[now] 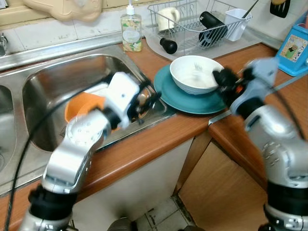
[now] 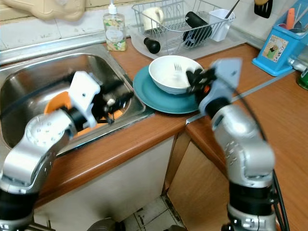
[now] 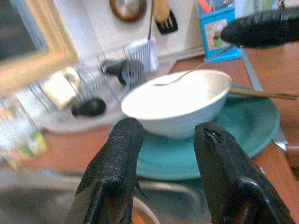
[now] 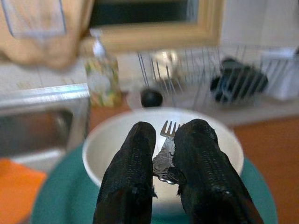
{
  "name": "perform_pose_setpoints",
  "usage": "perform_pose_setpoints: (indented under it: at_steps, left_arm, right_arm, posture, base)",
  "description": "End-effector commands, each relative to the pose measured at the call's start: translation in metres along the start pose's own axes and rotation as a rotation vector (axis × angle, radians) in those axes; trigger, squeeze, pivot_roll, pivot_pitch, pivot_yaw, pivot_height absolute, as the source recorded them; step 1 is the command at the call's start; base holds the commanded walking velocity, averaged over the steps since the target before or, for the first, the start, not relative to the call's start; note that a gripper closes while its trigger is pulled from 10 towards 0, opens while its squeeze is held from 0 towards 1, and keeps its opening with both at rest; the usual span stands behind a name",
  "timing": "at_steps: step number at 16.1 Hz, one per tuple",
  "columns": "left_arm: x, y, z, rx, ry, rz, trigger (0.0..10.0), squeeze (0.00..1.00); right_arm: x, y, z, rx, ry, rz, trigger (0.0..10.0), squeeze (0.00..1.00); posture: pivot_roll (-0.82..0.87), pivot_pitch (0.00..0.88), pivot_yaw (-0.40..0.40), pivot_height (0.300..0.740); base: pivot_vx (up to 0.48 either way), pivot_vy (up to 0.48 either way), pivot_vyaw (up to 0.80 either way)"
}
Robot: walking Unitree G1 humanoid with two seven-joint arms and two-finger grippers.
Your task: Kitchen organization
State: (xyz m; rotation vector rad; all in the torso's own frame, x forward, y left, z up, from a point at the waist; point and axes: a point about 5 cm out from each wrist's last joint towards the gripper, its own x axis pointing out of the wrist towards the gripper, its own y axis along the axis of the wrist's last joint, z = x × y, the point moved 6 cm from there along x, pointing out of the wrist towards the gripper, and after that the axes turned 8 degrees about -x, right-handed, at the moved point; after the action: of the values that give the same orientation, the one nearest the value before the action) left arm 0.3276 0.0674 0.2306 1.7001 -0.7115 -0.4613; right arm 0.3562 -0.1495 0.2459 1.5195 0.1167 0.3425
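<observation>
A white bowl sits on a teal plate on the wooden counter, just right of the sink. A metal fork stands in the bowl, and my right gripper is shut on its handle at the bowl's right rim. My left gripper is open over the sink's right edge, pointing at the bowl from a short distance with nothing between its fingers. An orange bowl lies in the steel sink, partly hidden by my left arm. Chopsticks rest on the plate's right side.
A wire dish rack with a mug, a black bottle and a white cup stands behind the plate. A soap bottle is at the sink's back corner, a blue utensil holder at far right. A gap splits the two counters.
</observation>
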Motion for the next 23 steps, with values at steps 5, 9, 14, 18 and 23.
perform_pose_setpoints:
  at_steps: [5, 9, 14, 18, 23]
  left_arm:
    - [0.007, 0.012, -0.002, 0.117, 0.006, 0.044, 10.0, 0.0]
    - [0.011, 0.029, -0.009, 0.265, 0.044, 0.099, 10.0, 0.0]
    - [0.022, 0.037, -0.007, 0.46, 0.015, 0.106, 10.0, 0.0]
    - [0.025, 0.021, -0.007, 0.567, -0.031, 0.04, 1.1, 0.0]
    - [0.027, 0.015, -0.017, 0.618, -0.006, 0.01, 0.2, 0.0]
  right_arm:
    - [-0.003, 0.035, -0.002, 0.148, 0.057, 0.157, 0.0, 0.0]
    - [-0.004, 0.047, -0.011, 0.254, 0.137, 0.202, 0.0, 0.0]
    - [-0.009, 0.039, -0.061, 0.236, 0.376, 0.121, 0.0, 0.0]
    - [-0.012, 0.036, -0.08, 0.253, 0.447, 0.102, 0.0, 0.0]
    - [-0.016, 0.035, -0.093, 0.258, 0.498, 0.089, 0.0, 0.0]
  posture:
    - [-0.06, 0.033, 0.021, 0.74]
    - [-0.06, 0.032, 0.016, 0.74]
    - [-0.06, 0.031, 0.008, 0.74]
    - [-0.06, 0.031, 0.01, 0.74]
    - [-0.06, 0.031, 0.006, 0.74]
  base:
    - [0.0, 0.0, 0.0]
    - [0.0, 0.0, 0.0]
    - [0.0, 0.0, 0.0]
    - [0.0, 0.0, 0.0]
    - [0.0, 0.0, 0.0]
